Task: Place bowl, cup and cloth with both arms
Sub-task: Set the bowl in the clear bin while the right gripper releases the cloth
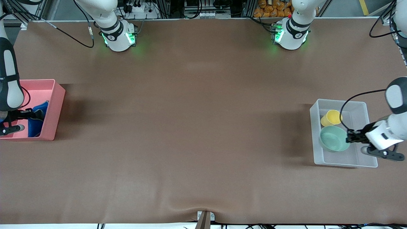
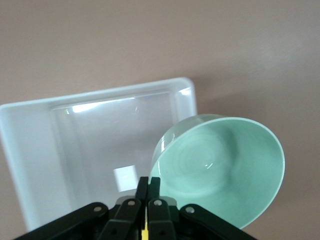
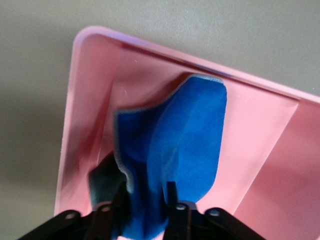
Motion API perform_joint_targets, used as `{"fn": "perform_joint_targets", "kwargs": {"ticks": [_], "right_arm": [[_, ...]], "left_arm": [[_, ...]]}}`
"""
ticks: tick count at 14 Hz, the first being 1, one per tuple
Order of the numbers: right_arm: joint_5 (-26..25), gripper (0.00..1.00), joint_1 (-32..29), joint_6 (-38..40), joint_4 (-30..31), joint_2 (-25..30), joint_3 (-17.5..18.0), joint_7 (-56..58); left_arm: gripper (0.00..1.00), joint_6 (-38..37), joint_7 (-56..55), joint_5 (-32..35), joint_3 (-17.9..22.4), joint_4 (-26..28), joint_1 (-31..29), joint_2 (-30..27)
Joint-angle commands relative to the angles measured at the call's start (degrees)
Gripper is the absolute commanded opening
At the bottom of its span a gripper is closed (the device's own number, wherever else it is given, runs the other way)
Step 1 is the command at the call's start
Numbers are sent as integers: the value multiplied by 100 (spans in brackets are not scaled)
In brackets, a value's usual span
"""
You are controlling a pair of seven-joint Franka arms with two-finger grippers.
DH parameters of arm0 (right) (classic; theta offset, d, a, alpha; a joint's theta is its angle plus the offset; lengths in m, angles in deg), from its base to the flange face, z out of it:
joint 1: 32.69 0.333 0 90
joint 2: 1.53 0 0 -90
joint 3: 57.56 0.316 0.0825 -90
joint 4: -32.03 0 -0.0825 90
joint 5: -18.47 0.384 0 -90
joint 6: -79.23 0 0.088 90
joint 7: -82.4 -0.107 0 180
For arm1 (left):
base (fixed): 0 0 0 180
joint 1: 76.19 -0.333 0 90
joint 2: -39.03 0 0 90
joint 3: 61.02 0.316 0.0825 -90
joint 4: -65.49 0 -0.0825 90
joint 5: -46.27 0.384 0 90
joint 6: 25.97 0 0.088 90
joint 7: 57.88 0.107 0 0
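Observation:
My left gripper (image 1: 348, 137) is shut on the rim of the mint-green bowl (image 1: 334, 139) and holds it tilted over the clear plastic bin (image 1: 346, 163). In the left wrist view the fingers (image 2: 142, 186) pinch the rim of the bowl (image 2: 220, 165) above the bin (image 2: 30, 150). The yellow cup (image 1: 331, 117) stands upright in the same bin, farther from the front camera than the bowl. My right gripper (image 1: 37, 114) is over the pink bin (image 1: 57, 105), letting go of the blue cloth (image 3: 185, 140), which hangs bunched into the bin (image 3: 260, 130).
The clear bin stands at the left arm's end of the brown table, the pink bin at the right arm's end. The two arm bases (image 1: 119, 36) (image 1: 291, 35) stand along the table's top edge in the front view. A small bracket (image 1: 205, 218) sits at the nearest edge.

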Motion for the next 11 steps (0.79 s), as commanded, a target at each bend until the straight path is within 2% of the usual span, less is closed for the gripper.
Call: {"fn": "perform_joint_targets", "kwargs": {"ticks": [1,5,7,11], "right_arm": [[134,100,133,122,-146,91,14,-67],[977,100,256,1588,-1163,214,23,-67],[1311,100,467,1670,-1271,433,5,-319],[1251,100,1169,1635,-1306,610,5,-2137]], "left_arm": [[0,-16,434,85,-47,-179,-291,347],[0,72,443,129,85,-382,-291,646],[0,151,443,304,198,-382,-300,804],[0,336,478,366,331,-373,-300,1077]]}}
